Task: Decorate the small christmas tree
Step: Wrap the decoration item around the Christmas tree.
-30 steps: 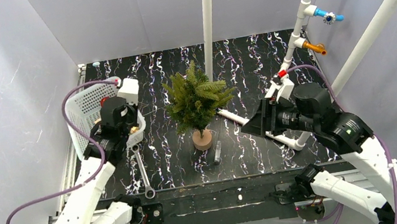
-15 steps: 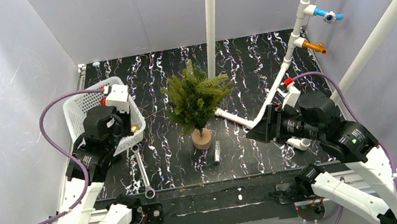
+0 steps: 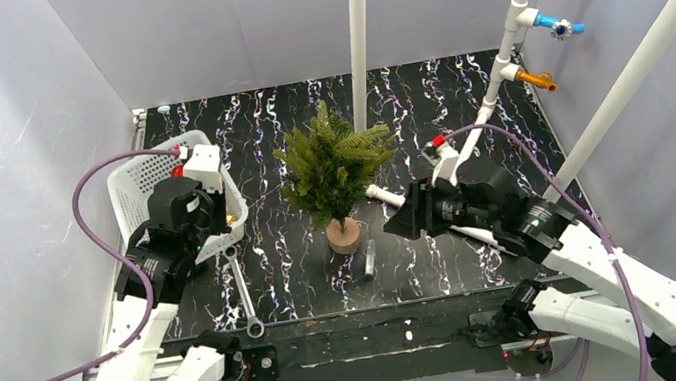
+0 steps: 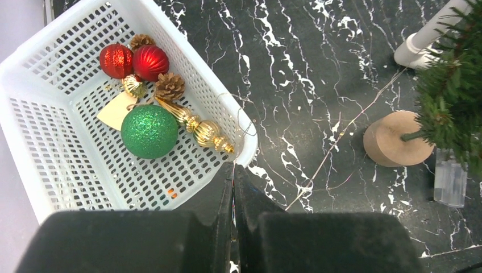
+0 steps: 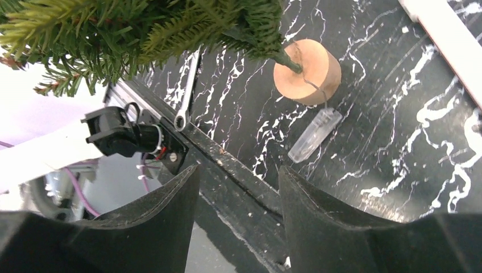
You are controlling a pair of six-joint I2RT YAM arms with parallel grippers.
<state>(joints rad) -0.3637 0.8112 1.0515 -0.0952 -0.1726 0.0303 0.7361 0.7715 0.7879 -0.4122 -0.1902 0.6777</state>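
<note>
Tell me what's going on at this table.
Two robot arms are set to decorate the small christmas tree, which stands mid-table with no ornaments showing on it. The left claw is shut beside the white basket, which holds a green glitter ball and two red balls. The right claw is open near the tree's wooden base, holding nothing.

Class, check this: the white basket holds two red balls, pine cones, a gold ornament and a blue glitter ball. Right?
No. The glitter ball in the basket is green, not blue; the left wrist view shows it. The rest stands.
</note>
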